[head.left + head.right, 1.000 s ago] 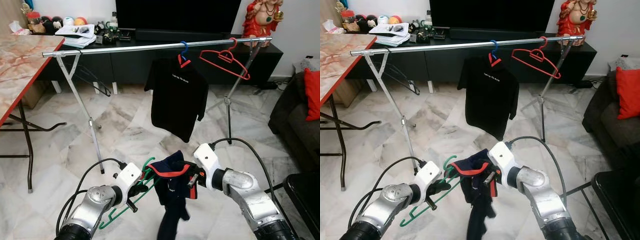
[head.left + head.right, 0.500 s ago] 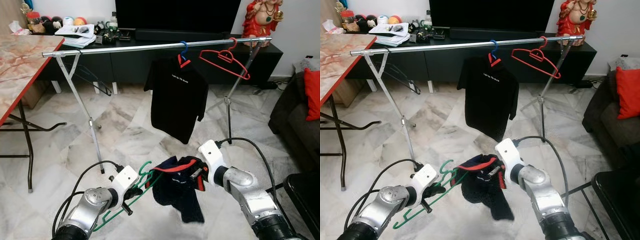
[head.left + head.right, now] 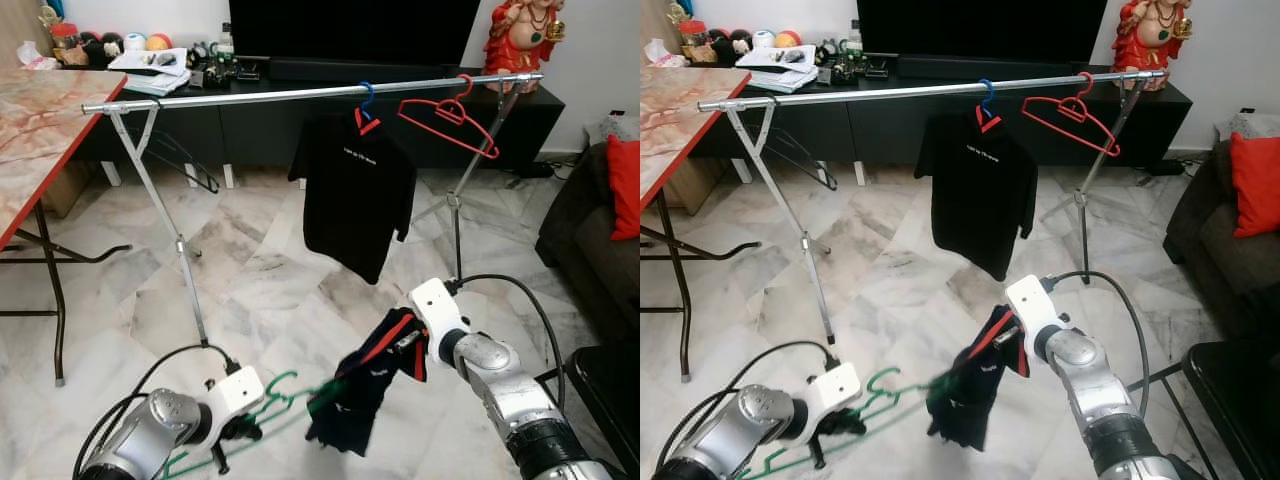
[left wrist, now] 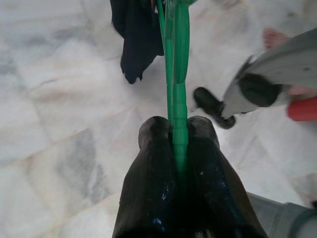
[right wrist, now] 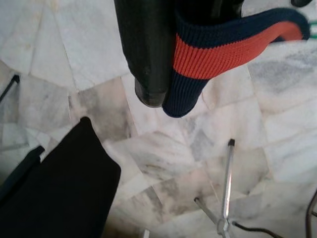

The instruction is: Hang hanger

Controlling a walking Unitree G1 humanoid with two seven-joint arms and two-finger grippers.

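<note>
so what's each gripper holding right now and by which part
The left gripper is shut on the green plastic hanger, pinching its bar. The right gripper grips the dark navy shirt by its red-striped collar.

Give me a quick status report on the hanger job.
Left gripper shut on green hanger. Right gripper shut on navy shirt collar. Rail ahead, black shirt and red hanger on it.

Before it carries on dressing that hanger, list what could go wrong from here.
1. The right gripper pinches only the dark shirt's red-striped collar; the fabric could slip free and drop to the marble floor.
2. The left gripper clamps the green hanger near its middle, so it may twist.
3. Only the hanger's far tip reaches the shirt; it could pull out.
</note>
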